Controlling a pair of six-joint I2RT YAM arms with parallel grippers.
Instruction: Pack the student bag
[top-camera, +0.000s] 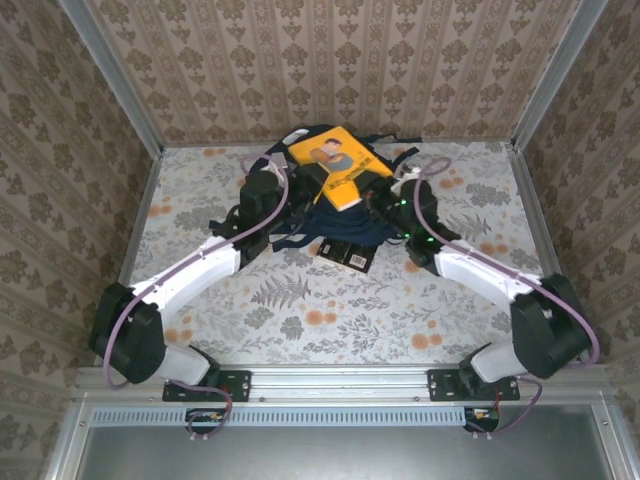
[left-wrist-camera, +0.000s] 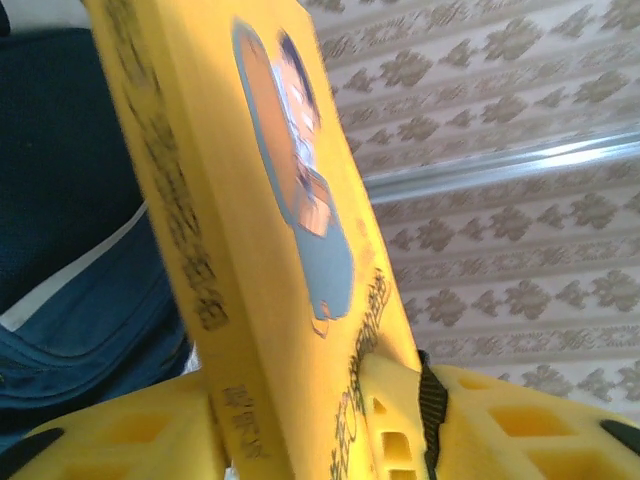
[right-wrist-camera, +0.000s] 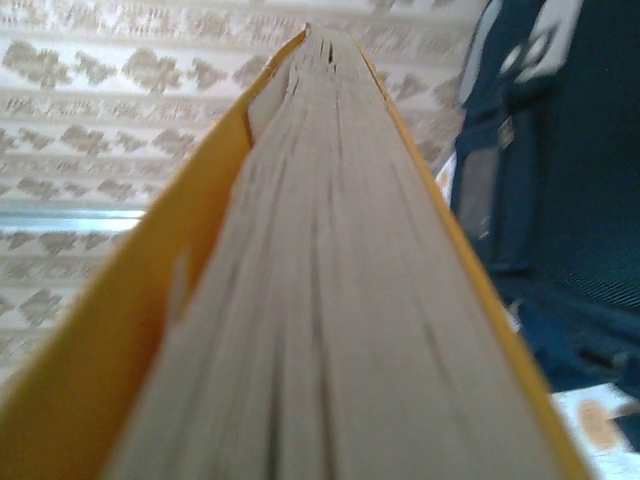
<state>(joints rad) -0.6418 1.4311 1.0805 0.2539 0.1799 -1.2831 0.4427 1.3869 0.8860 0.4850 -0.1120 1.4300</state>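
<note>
You are at the loading step. The student bag (top-camera: 345, 228) lies at the far middle of the table (top-camera: 300, 320), and the yellow paperback (top-camera: 335, 165) is held in the air above it, tilted, not yet inside.

The left gripper (top-camera: 295, 180) sits at the bag's left side. In its wrist view the book's spine end stands between the yellow fingers (left-wrist-camera: 480, 430), close against both. The blur hides whether they are pinching it or standing slightly apart, so you cannot tell.

The right gripper (top-camera: 385, 195) is at the bag's right side, up against the book's page edge. You cannot tell whether its jaws are closed on the book either.

Next, I judge, the book has to tip down and slide into the bag's mouth. That calls for one sure grip and a clear line into the opening; these views do not show that line plainly.

Room is tight. The back wall (top-camera: 340, 70) is just behind the bag, both arms crowd its sides, and a dark flat book (top-camera: 347, 250) lies against its near edge. Nearer to you than that the table is bare, so there is room to pull back.
</note>
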